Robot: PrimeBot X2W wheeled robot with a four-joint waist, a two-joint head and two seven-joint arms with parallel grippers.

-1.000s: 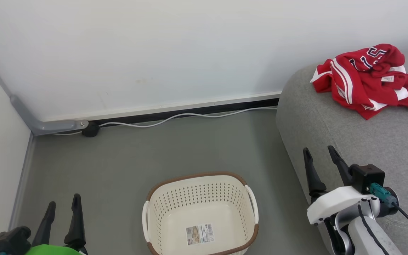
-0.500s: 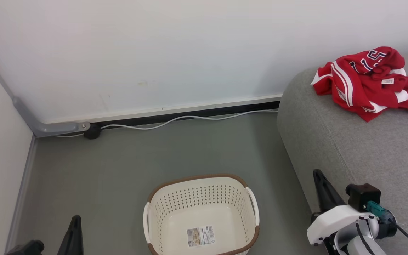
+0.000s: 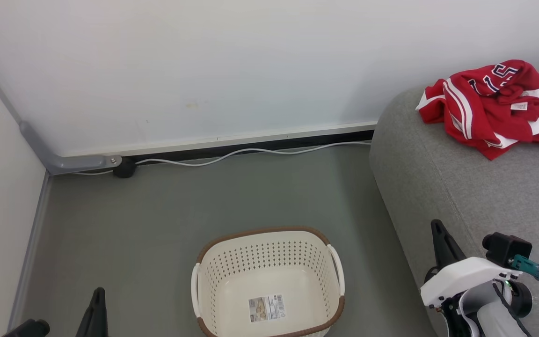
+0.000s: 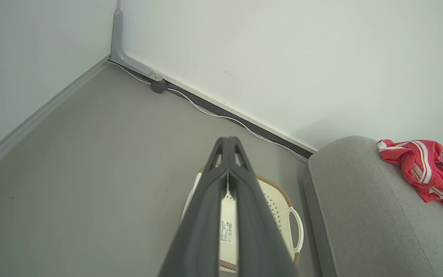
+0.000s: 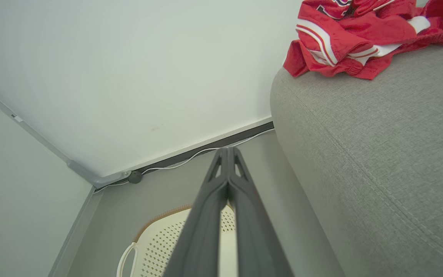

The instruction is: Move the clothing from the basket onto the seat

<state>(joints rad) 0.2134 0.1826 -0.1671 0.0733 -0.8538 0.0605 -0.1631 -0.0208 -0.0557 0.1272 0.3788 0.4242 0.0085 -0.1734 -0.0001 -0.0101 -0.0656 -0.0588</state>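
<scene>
Now — clothing (image 3: pixel 484 107) nr seat (image 3: pixel 461 196) edge.

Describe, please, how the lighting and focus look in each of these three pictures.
Head view: soft, even light, no glare; the basket and clothing are sharp. Left wrist view: the left claw is blurred close to the lens. Right wrist view: the right claw is likewise blurred; the seat weave is crisp.

My head camera looks forward and down; both wrist cameras face likewise, sharing its basket (image 3: pixel 269 255) and seat (image 3: pixel 484 196).
</scene>
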